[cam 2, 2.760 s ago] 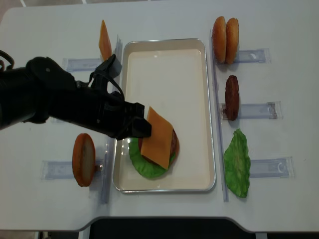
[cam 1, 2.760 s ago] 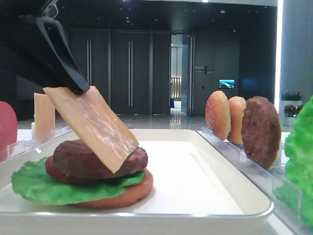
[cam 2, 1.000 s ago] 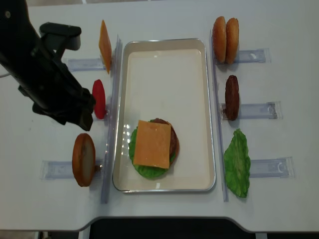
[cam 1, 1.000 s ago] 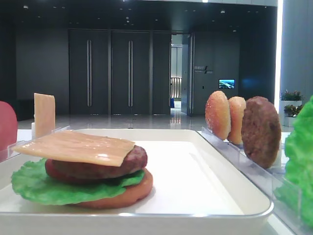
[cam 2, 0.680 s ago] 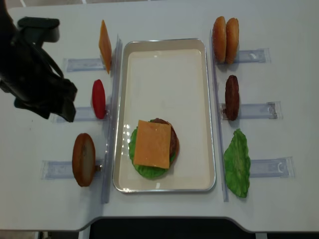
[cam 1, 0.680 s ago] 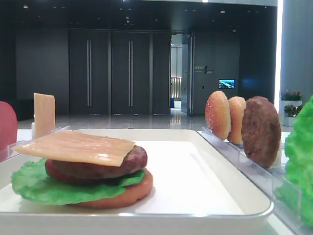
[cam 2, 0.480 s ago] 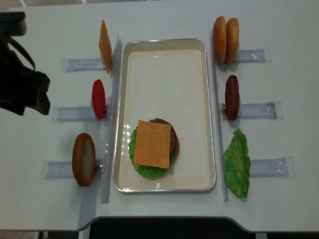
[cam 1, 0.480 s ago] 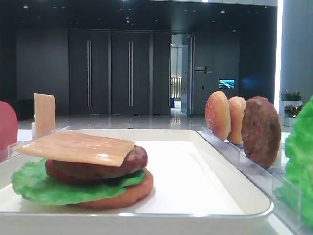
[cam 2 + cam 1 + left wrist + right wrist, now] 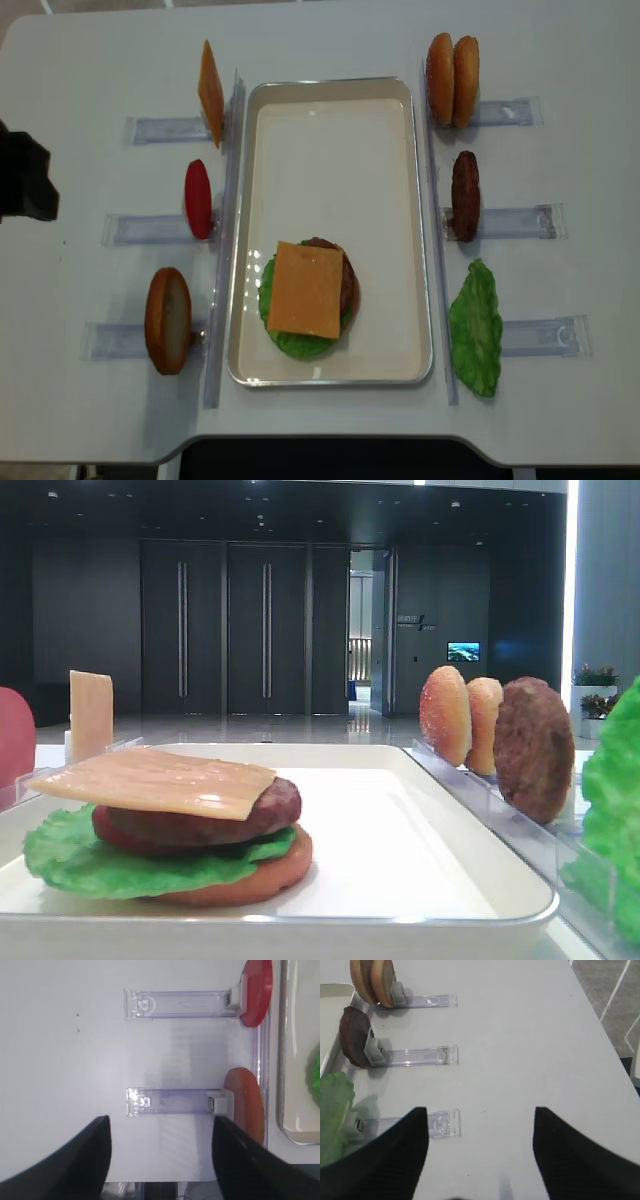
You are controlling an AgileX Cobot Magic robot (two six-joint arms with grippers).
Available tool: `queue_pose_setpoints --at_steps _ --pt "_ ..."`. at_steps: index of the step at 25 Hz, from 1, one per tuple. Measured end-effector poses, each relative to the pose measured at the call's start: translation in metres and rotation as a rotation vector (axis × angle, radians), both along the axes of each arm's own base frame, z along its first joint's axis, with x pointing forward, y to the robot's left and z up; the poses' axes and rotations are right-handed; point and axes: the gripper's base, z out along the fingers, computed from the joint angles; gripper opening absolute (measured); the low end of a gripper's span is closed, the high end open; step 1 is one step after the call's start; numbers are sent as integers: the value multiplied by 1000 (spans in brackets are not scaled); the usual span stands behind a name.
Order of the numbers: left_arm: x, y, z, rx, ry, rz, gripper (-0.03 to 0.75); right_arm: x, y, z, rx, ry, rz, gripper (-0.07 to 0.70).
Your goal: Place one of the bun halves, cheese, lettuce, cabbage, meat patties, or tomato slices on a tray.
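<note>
On the white tray [image 9: 330,130] lies a stack: bun half, lettuce [image 9: 290,342], tomato slice and meat patty [image 9: 270,802], topped by a flat cheese slice [image 9: 305,290]. My left gripper [image 9: 160,1120] is open and empty over the table left of the tray, facing a bun half [image 9: 245,1102] and a tomato slice [image 9: 256,992] in racks. Only its dark bulk [image 9: 25,180] shows in the top view. My right gripper [image 9: 480,1110] hangs open over bare table right of the tray. A lettuce leaf is in view.
Clear racks line both sides of the tray. On the left stand another cheese slice [image 9: 210,80], the tomato slice [image 9: 198,198] and the bun half [image 9: 167,320]. On the right stand two bun halves [image 9: 452,65], a meat patty [image 9: 465,195] and a lettuce leaf [image 9: 475,325].
The left arm let go of the cheese, which now lies flat on the patty. It has drawn back leftward to the view's edge. The stack has not moved over the last second.
</note>
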Motion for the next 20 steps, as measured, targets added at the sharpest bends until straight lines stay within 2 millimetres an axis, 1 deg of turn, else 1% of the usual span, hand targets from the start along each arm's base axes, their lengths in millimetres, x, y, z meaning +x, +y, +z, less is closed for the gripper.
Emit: queue_pose_setpoints --at_steps 3,5,8,11,17,20 --pt "-33 -3 11 3 -83 -13 484 0 0 0 0 0 0 434" --pt "-55 -4 13 7 -126 -16 484 0 0 0 0 0 0 434" --pt "-85 -7 12 9 -197 -29 483 0 0 0 0 0 0 434" --pt "-112 -10 6 3 -256 -46 482 0 0 0 0 0 0 434" --pt "-149 -17 -12 -34 -341 -62 480 0 0 0 0 0 0 434" --pt "-166 -23 -20 -74 -399 -93 461 0 0 0 0 0 0 434"
